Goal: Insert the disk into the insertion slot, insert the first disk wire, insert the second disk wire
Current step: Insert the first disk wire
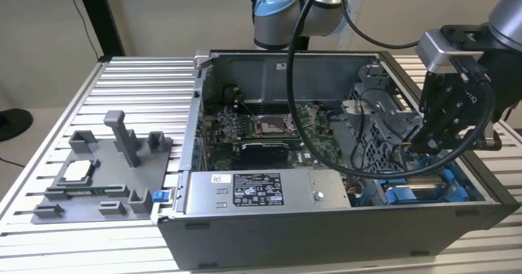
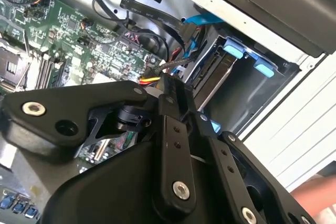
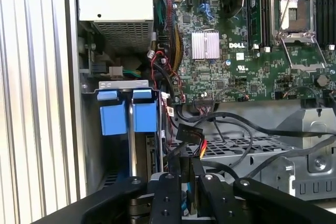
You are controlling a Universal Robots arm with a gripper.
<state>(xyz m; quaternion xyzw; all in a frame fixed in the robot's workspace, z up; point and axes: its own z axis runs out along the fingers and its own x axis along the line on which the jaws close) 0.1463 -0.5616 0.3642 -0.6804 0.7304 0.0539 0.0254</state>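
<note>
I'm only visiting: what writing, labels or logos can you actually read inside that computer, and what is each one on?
Label on the power-supply box: black and white print, too small to read.
Logo on the motherboard: a white maker's mark, which I leave unquoted.
Other white markings on the motherboard: too small to read.
No other text can be made out.

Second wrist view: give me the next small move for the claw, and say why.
Probably ease the claw a little toward the disk in the insertion slot. It pinches the plug of a red-and-yellow disk wire, which appears to sit just short of the disk.
</note>
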